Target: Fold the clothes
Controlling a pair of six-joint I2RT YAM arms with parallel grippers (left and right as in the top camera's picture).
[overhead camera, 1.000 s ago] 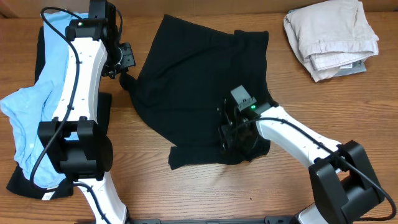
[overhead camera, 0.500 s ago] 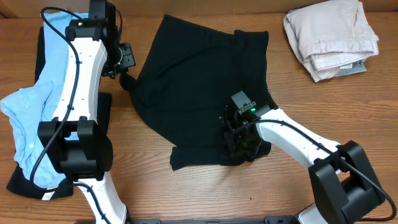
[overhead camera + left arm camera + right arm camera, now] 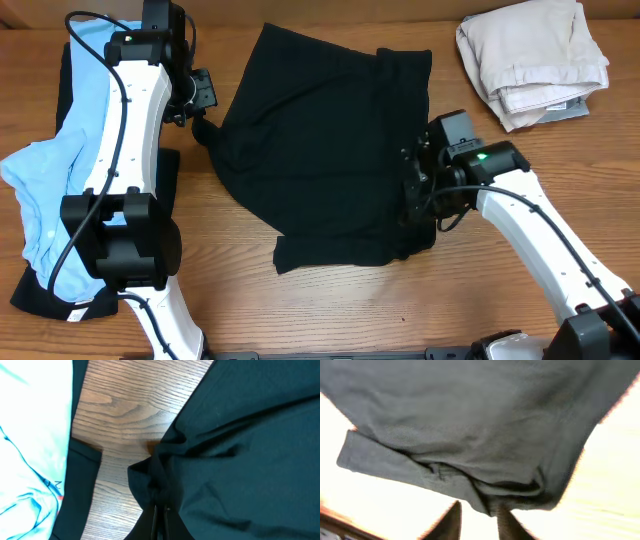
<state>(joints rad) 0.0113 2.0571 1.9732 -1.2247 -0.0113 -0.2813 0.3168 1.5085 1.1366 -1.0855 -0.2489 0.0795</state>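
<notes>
Jaws: left gripper (image 3: 160, 519) clamped on left corner of black garment (image 3: 320, 150); right gripper (image 3: 477, 522) apart, just beside its right near hem | garment spread mid table (image 3: 300, 320) | next, I judge: grasp hem fully, lift both sides evenly.

Two black garments (image 3: 320, 150), one blue (image 3: 50, 190), one beige (image 3: 530, 60).

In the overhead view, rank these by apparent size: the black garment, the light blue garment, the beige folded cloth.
1. black garment, spread out mid-table.
2. light blue garment, partly hidden under the left arm, so its lead is less sure.
3. beige folded cloth, not far behind the blue in visible area.
</notes>
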